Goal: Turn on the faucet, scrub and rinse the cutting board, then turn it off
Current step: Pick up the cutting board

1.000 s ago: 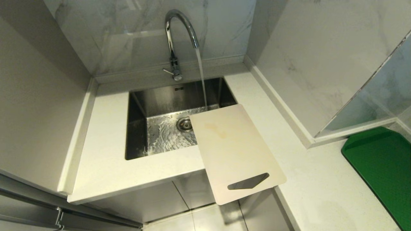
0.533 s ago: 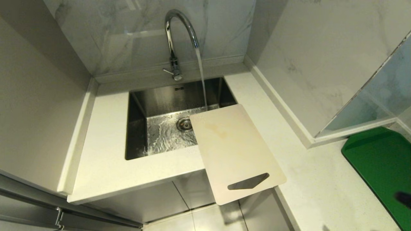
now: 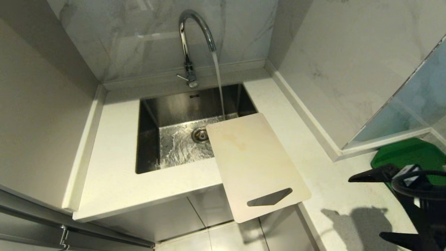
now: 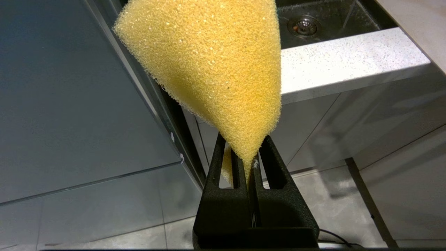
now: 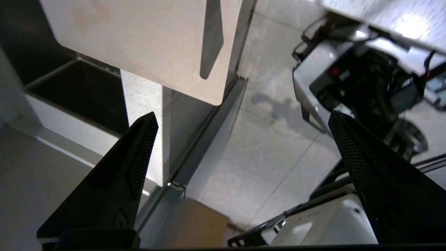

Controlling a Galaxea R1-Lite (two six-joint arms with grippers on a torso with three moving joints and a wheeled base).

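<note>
Cutting board (image 3: 256, 165) overhangs the sink; right gripper (image 5: 240, 139) spread wide, left gripper (image 4: 249, 164) pinching a yellow sponge (image 4: 216, 66).

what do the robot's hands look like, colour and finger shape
Both are matte black. The right hand has two long wedge-shaped fingers tapering to points, with fine cross-hatched grip texture on the inner faces. The left hand has narrow fingers with open triangular cut-outs. A black cable loops at the right wrist.

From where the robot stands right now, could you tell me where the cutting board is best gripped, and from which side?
Probably the handle end of the cutting board, beside the slot. That end overhangs the counter's front edge, leaving both faces free for fingers above and below. The open right gripper, off to the board's right, could come in from that side. The left gripper is occupied, shut on the yellow sponge.
</note>
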